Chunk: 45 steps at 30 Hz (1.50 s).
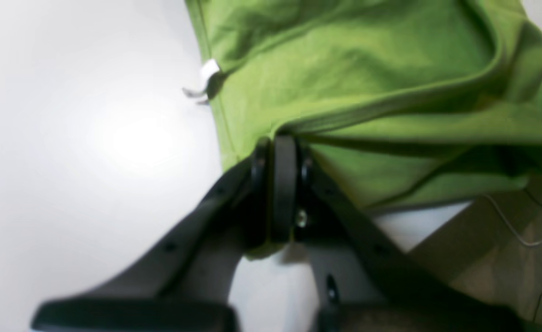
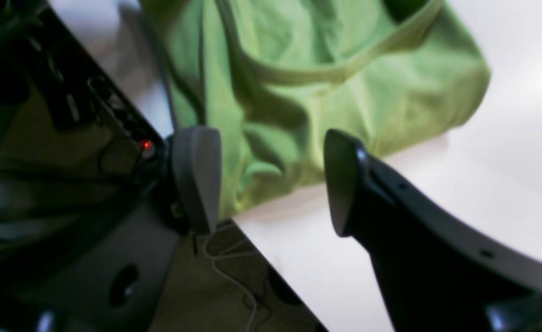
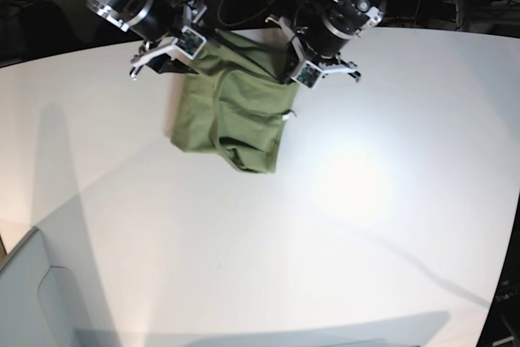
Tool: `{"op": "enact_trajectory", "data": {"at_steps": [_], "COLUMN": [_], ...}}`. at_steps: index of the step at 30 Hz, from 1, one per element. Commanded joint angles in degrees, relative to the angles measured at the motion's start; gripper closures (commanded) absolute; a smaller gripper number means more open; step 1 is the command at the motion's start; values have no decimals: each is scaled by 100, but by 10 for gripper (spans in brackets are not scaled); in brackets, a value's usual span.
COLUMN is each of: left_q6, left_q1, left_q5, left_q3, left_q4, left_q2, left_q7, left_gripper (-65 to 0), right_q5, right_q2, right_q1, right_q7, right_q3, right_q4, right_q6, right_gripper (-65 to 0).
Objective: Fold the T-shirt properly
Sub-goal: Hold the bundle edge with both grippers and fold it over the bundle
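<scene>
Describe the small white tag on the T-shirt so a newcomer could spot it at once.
Start at the white table and find the green T-shirt bunched at its far edge between the two arms. Follow the shirt's side seam down from the left gripper, which pinches the cloth. The white tag sticks out there, the only white bit on plain green fabric.

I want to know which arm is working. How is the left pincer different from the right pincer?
The left pincer is squeezed shut on the T-shirt, pinching its edge; the right pincer is open and holds nothing. The left pincer's pads are pressed together, while the right pincer's fingers stand wide apart with the cloth just beyond them. Both sit at the far edge of the white table, one on each side of the shirt.
</scene>
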Motion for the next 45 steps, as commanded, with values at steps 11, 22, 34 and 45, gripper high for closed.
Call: {"op": "enact_trajectory", "data": {"at_steps": [11,22,34,45], "left_q6": [21,21,21,65], "left_q1": [32,23,-91,85], "left_q5": [-3,6,-3,-3], "left_q3": [-9,-18,-18,-18], "left_q4": [6,-82,-636,-258], "left_q2": [-139,-157,-157,-157], "left_q7": [-119,-119,-128,-110], "left_gripper": [0,0,0,-123], "right_q5": [75,75,75,75], "right_q2": [-678,-643,-625,-555], "right_q1": [415,573,644,644], "right_q7": [127,188,188,188], "right_q3": [217,243,243,243], "right_q4": [-632,-1424,-1564,-1415], "right_q6": [-33,-33,-41,-41], "right_gripper": [-334,-334,-341,-342]}}
